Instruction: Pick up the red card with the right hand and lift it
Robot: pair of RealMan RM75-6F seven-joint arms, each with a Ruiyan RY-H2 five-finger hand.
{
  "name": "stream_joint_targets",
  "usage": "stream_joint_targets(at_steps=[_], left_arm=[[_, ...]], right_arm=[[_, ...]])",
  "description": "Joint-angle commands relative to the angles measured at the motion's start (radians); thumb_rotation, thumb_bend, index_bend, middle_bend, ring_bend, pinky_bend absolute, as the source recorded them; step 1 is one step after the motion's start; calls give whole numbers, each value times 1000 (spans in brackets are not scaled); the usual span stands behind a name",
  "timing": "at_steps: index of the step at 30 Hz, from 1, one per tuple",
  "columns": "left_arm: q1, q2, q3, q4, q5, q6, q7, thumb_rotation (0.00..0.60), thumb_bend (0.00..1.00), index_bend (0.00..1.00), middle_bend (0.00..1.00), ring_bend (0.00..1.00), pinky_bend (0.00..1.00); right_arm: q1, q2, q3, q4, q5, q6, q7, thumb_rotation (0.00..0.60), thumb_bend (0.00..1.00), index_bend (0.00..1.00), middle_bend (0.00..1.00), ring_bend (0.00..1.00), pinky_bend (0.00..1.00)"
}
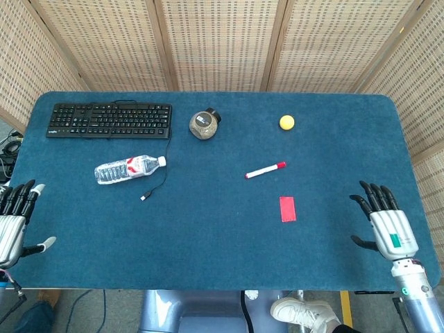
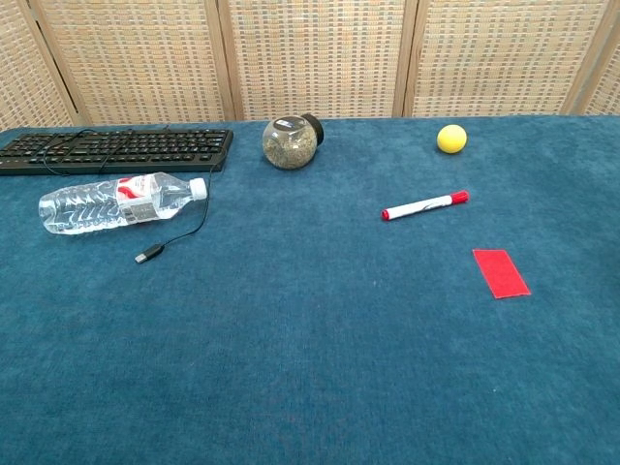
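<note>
The red card [image 1: 288,209] [image 2: 501,273] lies flat on the blue table, right of centre and just below a red marker. My right hand [image 1: 383,222] hovers over the table's right front part, well to the right of the card, fingers spread and holding nothing. At the table's left front edge my left hand [image 1: 12,222] is open too, with nothing in it. Neither hand shows in the chest view.
A red-capped marker [image 1: 265,170] lies just beyond the card. A yellow ball [image 1: 286,122], a round glass jar [image 1: 204,124], a black keyboard [image 1: 109,120] and a water bottle [image 1: 130,168] with a loose cable plug [image 1: 146,198] lie further back and left. Wicker screens stand behind.
</note>
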Motion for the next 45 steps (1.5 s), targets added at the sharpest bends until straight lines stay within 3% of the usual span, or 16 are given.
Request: stream_joint_targets(at_steps=[1,7,15,21,45], left_arm=[[-6,-10,-8,4,-21,-9,13,600,0,0,0,0,0],[-16,-27,-17,14,-59,-29,34,600,0,0,0,0,0],[-24,-35,-18,14,-75,-43,45,600,0,0,0,0,0],[-29,-34,-20,18,-82,-50,38,600,0,0,0,0,0],[-38,-30,-22,24,-96,-59,23,600,0,0,0,0,0]], right_arm=[[131,-14,47,40,20,-155,104,600,0,304,0,0,0],[250,-157,71,153,27,-242,84,600,53,379,0,0,0],[325,-274,45,262,49,-319,18,600,93,415,0,0,0],[348,-323,24,299,69,-348,-34,600,174,444,0,0,0],[360,-463,-45,460,81,-350,-41,600,175,454,0,0,0]])
